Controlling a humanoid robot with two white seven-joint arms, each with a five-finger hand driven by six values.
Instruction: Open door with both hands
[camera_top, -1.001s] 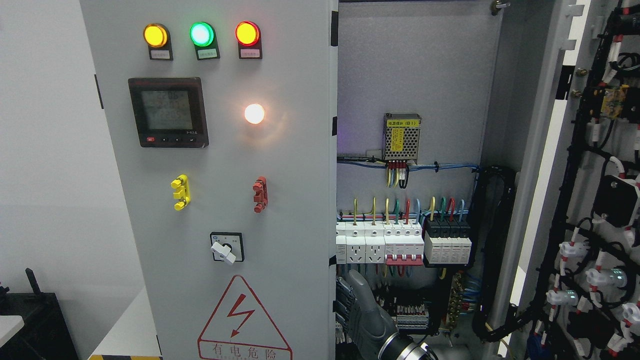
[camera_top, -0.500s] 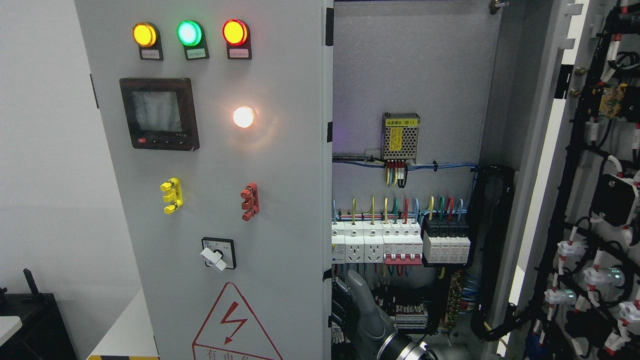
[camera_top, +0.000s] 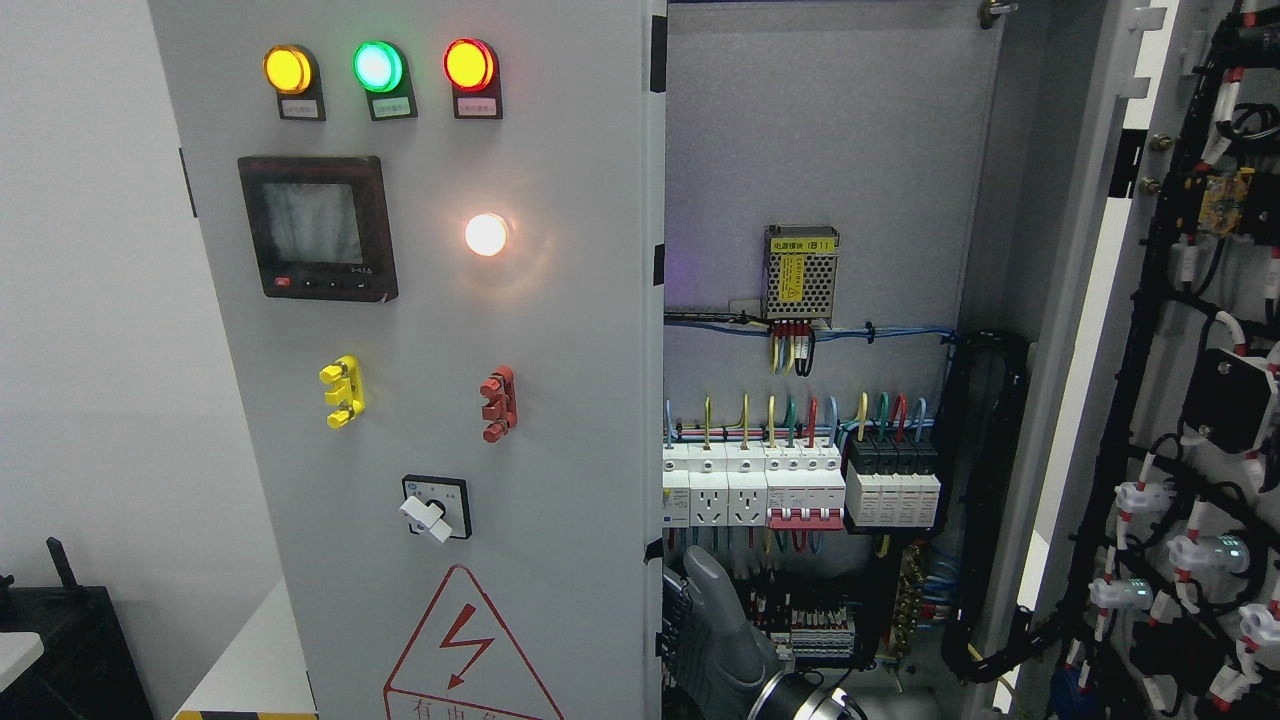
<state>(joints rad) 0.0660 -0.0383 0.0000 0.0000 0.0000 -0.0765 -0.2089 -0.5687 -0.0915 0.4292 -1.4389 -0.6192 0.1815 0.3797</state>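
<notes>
The grey left door (camera_top: 560, 400) of the electrical cabinet carries three lit lamps, a meter, a rotary switch and a warning triangle; it stands partly swung out. My right hand (camera_top: 688, 625) comes up from the bottom edge just right of the middle. Its dark fingers (camera_top: 676, 615) curl at that door's free edge, with the thumb pointing up. The right door (camera_top: 1180, 400) is swung wide open at the picture's right, showing its wired inner side. The left hand does not show.
Inside the cabinet (camera_top: 820, 150) sit a meshed power supply (camera_top: 801, 273), a row of breakers and sockets (camera_top: 800, 490) and cable bundles (camera_top: 985, 500). A black case (camera_top: 60, 650) and a white surface (camera_top: 250, 660) lie at the lower left.
The left door has swung a little further to the left since one second ago, with my right hand following its edge. Over the last half second almost nothing moved.
</notes>
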